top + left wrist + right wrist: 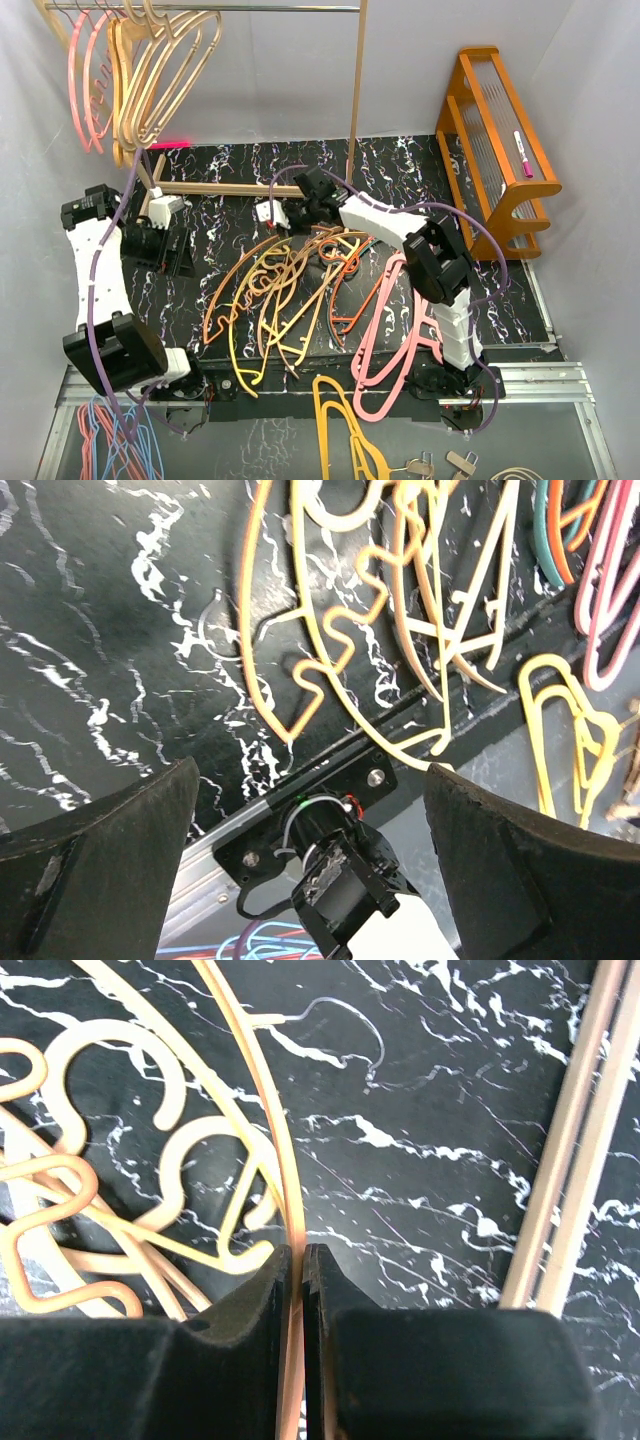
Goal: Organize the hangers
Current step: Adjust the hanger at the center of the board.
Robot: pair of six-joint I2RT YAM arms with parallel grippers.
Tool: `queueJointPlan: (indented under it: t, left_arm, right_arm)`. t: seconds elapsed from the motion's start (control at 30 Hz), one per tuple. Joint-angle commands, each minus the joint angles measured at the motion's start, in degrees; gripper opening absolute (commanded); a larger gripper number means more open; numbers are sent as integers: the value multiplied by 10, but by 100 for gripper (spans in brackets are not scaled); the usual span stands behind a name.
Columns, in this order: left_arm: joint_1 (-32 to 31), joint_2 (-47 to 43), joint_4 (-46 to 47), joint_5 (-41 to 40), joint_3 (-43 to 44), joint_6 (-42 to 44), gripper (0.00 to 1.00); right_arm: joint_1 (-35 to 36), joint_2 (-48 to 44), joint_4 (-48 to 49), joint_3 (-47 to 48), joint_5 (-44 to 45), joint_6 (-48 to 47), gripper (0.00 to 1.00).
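Observation:
A tangle of hangers [290, 285], orange, yellow, tan and salmon, lies mid-mat, with pink hangers [385, 330] to its right. More pink and tan hangers [150, 70] hang on the rail [250, 8] at the back left. My right gripper [283, 222] is at the pile's far edge. In the right wrist view it [298, 1252] is shut on the thin rim of a salmon hanger [262, 1090]. My left gripper [165, 240] hovers over the mat's left side; in its wrist view it [310, 770] is open and empty, yellow wavy hangers [330, 630] beyond it.
The wooden rack's base bar [230, 188] runs just behind the right gripper, its post [357, 80] rising at centre. An orange wooden stand [495, 150] holding a pink marker is at the right. A mustard hanger [340, 420] and a blue-and-pink bunch [115, 440] lie off the mat's front.

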Motion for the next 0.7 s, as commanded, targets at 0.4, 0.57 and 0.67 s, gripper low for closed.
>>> queueJointPlan:
  t: [0.4,0.57,0.67]
  left_arm:
    - [-17,197,-17,105,-71,106,92]
    - [-28,203,-16,116,-59,98,92]
    - [-30,203,-16,115,-59,96,91]
  right_arm:
    - [-23,-75,33,-91,96,116,14]
    - [-31,-59,7,-82,107,110,41]
    - [-36,-44,-10,-54,99,111,42]
